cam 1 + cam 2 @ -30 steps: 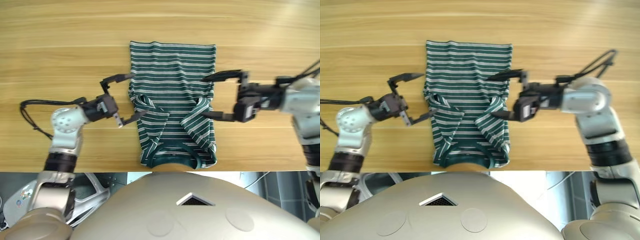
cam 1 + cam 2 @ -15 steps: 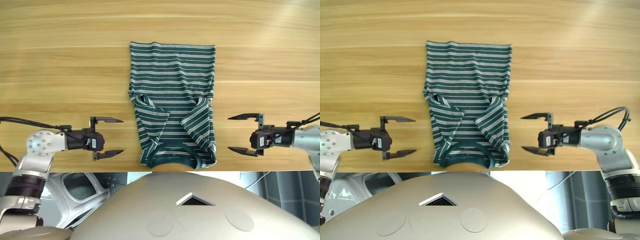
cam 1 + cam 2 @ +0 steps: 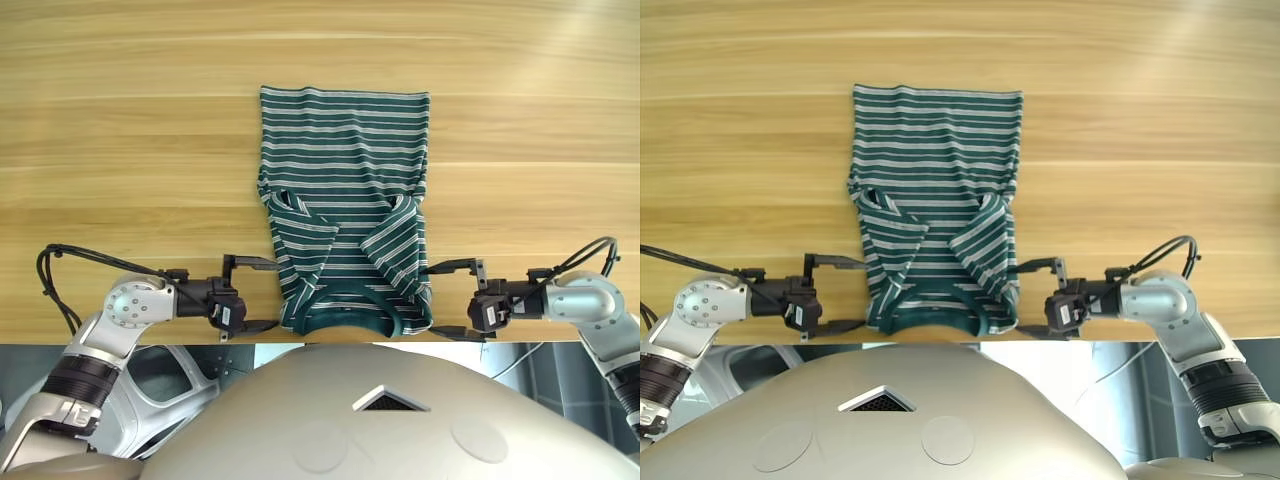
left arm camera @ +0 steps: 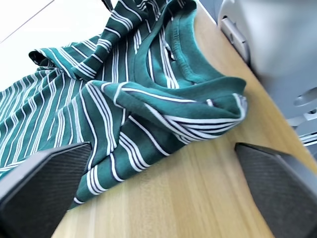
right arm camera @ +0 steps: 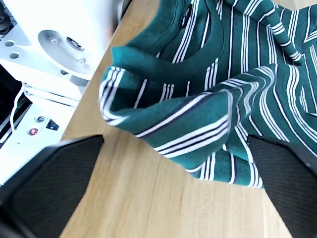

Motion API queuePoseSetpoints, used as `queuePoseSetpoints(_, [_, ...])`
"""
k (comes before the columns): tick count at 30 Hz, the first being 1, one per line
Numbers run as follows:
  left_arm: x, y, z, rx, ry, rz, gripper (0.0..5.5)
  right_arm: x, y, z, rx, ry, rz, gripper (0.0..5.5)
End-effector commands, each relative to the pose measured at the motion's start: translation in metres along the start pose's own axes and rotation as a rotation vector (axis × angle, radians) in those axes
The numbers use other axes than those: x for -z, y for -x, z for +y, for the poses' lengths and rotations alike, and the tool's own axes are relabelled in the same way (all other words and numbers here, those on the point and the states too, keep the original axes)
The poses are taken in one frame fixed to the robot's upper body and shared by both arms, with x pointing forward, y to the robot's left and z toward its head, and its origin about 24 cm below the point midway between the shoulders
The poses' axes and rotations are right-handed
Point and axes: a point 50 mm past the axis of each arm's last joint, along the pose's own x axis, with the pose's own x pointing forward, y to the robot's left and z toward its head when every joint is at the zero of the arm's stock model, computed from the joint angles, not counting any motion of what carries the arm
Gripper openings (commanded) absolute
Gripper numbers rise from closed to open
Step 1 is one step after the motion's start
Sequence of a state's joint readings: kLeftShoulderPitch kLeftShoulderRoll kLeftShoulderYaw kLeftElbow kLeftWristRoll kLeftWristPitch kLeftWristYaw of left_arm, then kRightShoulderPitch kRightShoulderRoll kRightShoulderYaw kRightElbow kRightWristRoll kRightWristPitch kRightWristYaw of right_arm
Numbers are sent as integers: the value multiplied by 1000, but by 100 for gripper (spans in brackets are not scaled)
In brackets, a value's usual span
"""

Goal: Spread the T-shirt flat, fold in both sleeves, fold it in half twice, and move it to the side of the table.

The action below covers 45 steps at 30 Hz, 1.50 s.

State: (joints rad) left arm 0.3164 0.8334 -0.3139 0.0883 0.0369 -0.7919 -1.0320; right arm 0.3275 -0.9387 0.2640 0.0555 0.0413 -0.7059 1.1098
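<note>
While L end effector (image 3: pixel 272 295), R end effector (image 3: pixel 437 299) gape empty, wrist cams show T-shirt (image 4: pixel 148 96) bunched.

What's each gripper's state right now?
Left gripper: open, holding nothing, beside the collar end of the T-shirt.
Right gripper: open, holding nothing, on the opposite side.

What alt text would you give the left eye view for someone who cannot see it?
A green striped T-shirt lies on a wooden table, both sleeves folded in across its front. The left gripper and right gripper, both open, flank its collar end at the table's near edge.
</note>
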Motion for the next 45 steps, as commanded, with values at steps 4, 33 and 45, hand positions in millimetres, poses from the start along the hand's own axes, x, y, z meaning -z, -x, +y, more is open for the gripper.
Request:
queuePoseSetpoints(4, [8,-8,-19,133,30,51,540,-8,-7,3,-31,29,-25,537])
queuePoseSetpoints(33, [9,-22,-4,73,16,-34,30,-19,-18,-17,17,72,-102,0])
queuePoseSetpoints(45, [-12,-8,0,80,-27,-125,12,-25,-13,-15,-27,88,-118,0])
